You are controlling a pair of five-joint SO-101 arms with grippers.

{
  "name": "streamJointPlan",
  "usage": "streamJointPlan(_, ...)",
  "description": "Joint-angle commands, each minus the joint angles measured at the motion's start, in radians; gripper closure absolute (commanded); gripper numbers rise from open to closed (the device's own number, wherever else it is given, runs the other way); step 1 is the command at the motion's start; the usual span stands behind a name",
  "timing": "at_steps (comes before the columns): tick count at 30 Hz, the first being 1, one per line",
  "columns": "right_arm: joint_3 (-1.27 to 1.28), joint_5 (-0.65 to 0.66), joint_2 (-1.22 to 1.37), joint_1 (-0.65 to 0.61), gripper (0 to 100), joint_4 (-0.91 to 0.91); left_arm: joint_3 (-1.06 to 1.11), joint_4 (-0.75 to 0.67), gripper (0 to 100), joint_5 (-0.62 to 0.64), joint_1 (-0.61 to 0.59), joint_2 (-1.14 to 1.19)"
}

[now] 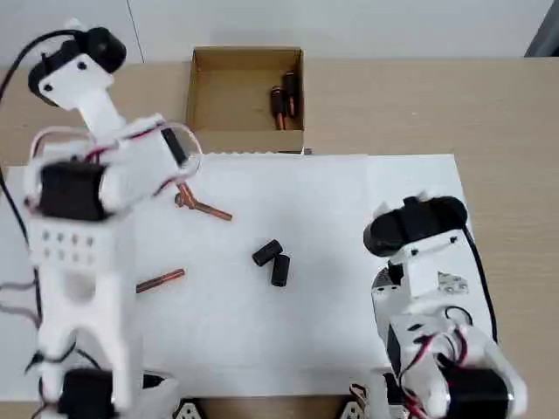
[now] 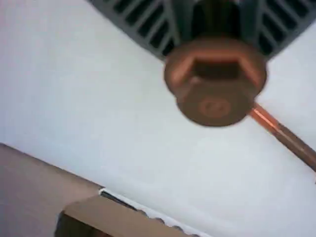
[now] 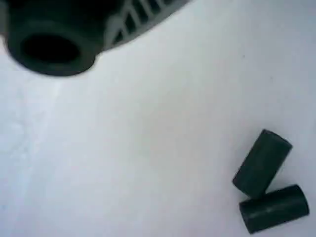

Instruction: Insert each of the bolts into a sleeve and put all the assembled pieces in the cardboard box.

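Bolt (image 2: 216, 84) head close (shaft cut off), cardboard box (image 2: 94, 222) cropped

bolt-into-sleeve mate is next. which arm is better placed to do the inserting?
Left. The left fingers grip a bolt, head toward the wrist camera; the right fingers grip a sleeve with its bore open. So left likely drives the bolt in while right holds steady.

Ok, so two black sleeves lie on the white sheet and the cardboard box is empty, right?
Not quite. The cardboard box isn't empty: the high view shows two assembled pieces inside it. Two black sleeves do lie on the white sheet.
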Motion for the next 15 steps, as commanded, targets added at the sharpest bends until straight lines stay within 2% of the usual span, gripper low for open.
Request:
streamJointPlan(1, -0.012, -0.002, -0.03, 0.008, 99.5, -0.022, 0.071, -0.04, 100, -0.054, 0.018, -0.143)
streamJointPlan(7, 0.115, 0.005, -0.154, 0.047, 99.5, -0.176, 0.321, -0.153, 100, -0.204, 0.043, -0.373)
streamJointPlan(15, 0.394, -0.002, -0.317, 0.05, 99.5, -0.404, 0.783, -0.423, 100, -0.244, 0.038, -0.721)
